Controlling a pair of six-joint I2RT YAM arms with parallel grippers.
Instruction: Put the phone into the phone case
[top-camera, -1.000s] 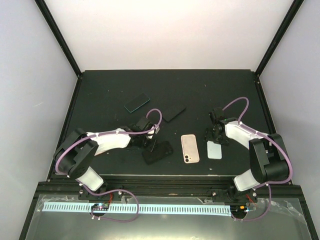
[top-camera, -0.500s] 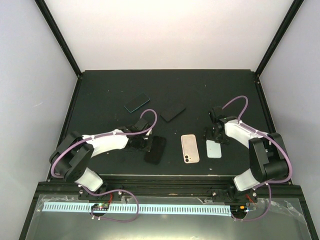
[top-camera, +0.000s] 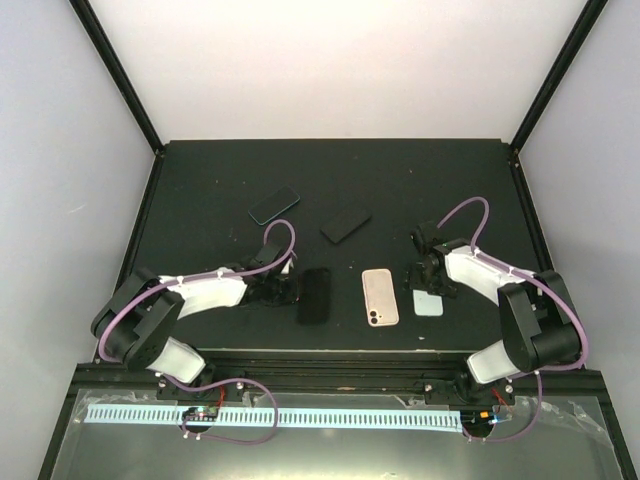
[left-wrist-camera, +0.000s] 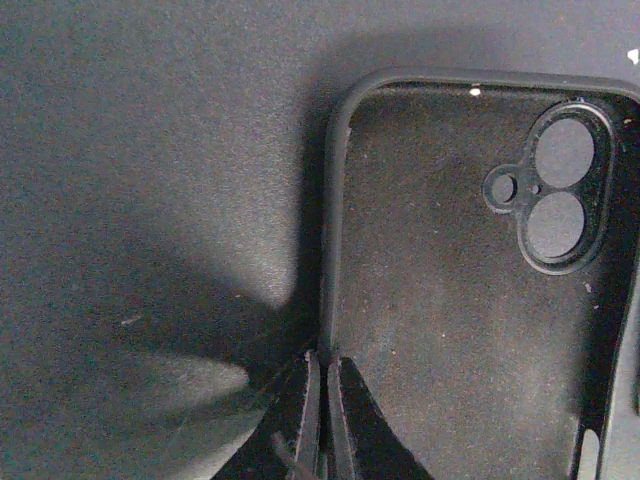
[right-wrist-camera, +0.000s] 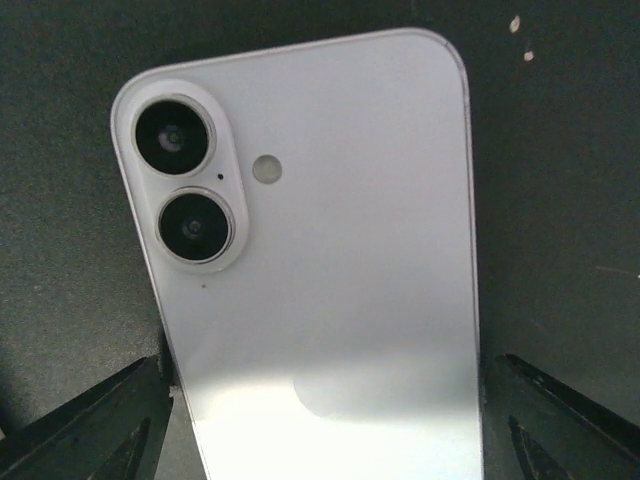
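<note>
By the near edge of the desk (top-camera: 220, 180), the right end effector (right-wrist-camera: 325, 405) stands wide open astride a pale phone (right-wrist-camera: 310, 230) lying back-up, its length running near to far. Leftward, beyond a pink phone (top-camera: 379, 297), the left end effector (left-wrist-camera: 322, 365) pinches the rim of the black phone case (left-wrist-camera: 450, 330).

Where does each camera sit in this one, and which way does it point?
Top external: above and behind the arms, looking down on the table; left arm and right arm show, bases at the bottom.
Left wrist: on the left arm, looking down at the case; the left gripper pinches its rim.
Right wrist: on the right arm, looking down at the white phone; the right gripper straddles it.
Shared: the top view also shows the case and white phone.
</note>
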